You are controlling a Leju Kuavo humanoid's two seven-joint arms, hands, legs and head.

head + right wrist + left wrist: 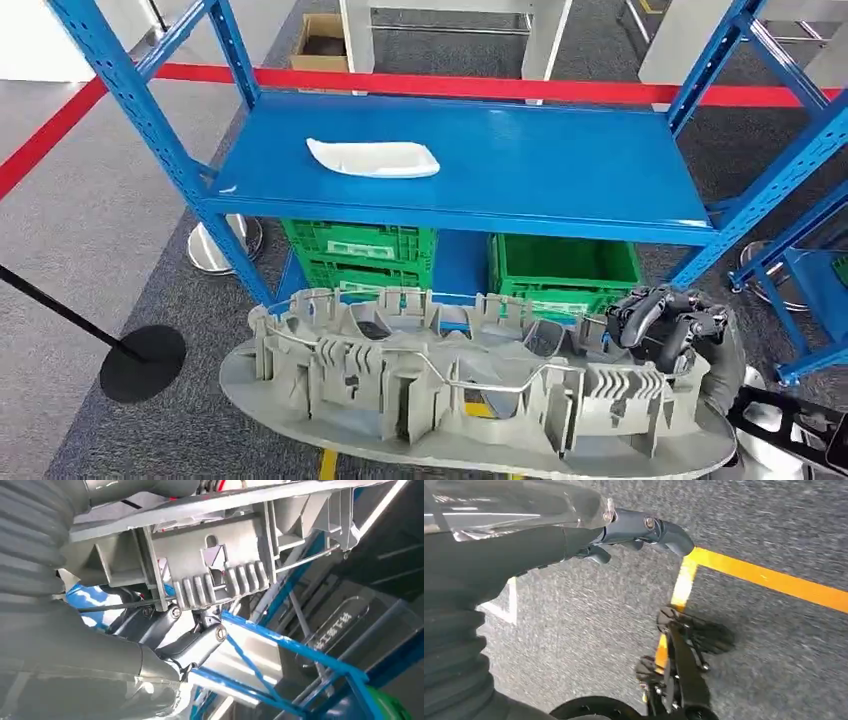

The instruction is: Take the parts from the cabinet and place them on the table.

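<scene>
A large grey ribbed part [450,380] with a metal rod across it lies crosswise, low in the head view in front of the blue cabinet. My right hand [665,325] grips its right end; the right wrist view shows the fingers [185,635] hooked under the part's ribbed edge [225,555]. In the left wrist view my left hand [624,535] is empty, touching nothing, above the carpet. A small white part [372,157] lies on the cabinet's blue shelf [560,170], left of centre.
Three green crates [360,255] [565,270] stand under the shelf. Blue uprights [150,120] frame the cabinet on both sides. A black stanchion base [142,362] sits on the carpet at left. Red tape [450,85] runs behind the cabinet, and a yellow floor line [764,577] lies below.
</scene>
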